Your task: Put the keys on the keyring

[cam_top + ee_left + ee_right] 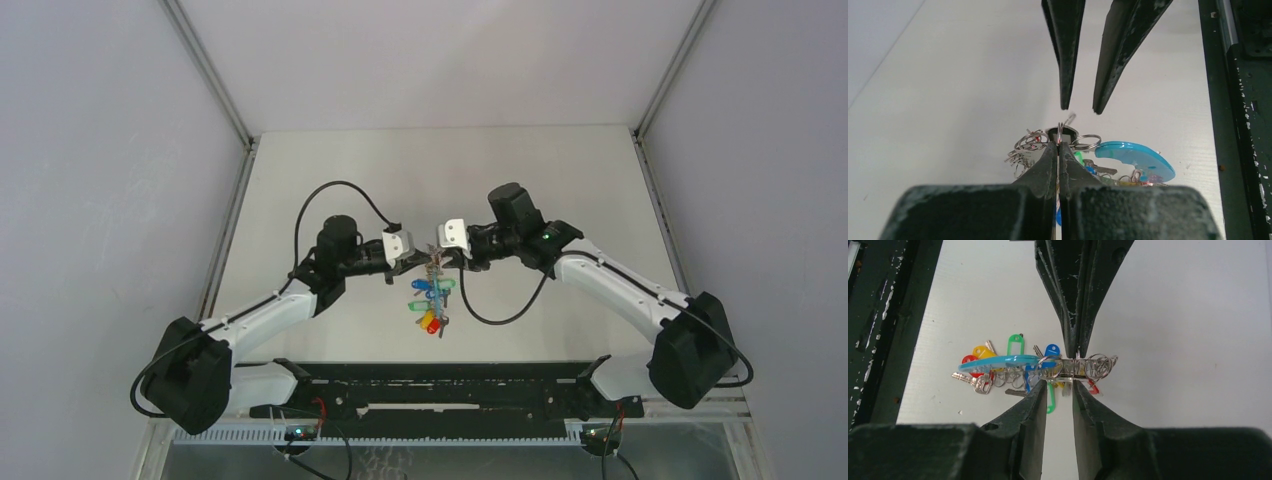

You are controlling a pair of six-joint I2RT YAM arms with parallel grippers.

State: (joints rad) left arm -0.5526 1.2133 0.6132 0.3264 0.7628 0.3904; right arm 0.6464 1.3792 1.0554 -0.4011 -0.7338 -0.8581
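The keys, with blue, green, yellow and red heads, hang in a bunch above the white table where the two arms meet. My left gripper is shut on a thin silvery ring at the top of the keyring, whose turquoise segment shows edge-on. In the right wrist view the keyring runs left from that grip, with the keys spread around it. My right gripper faces the left one, open. Its fingertips stand just short of the silvery ring cluster, holding nothing.
A black rail frame runs along the near edge of the table, below the hanging bunch. White walls with metal corner posts close in the table at the back and sides.
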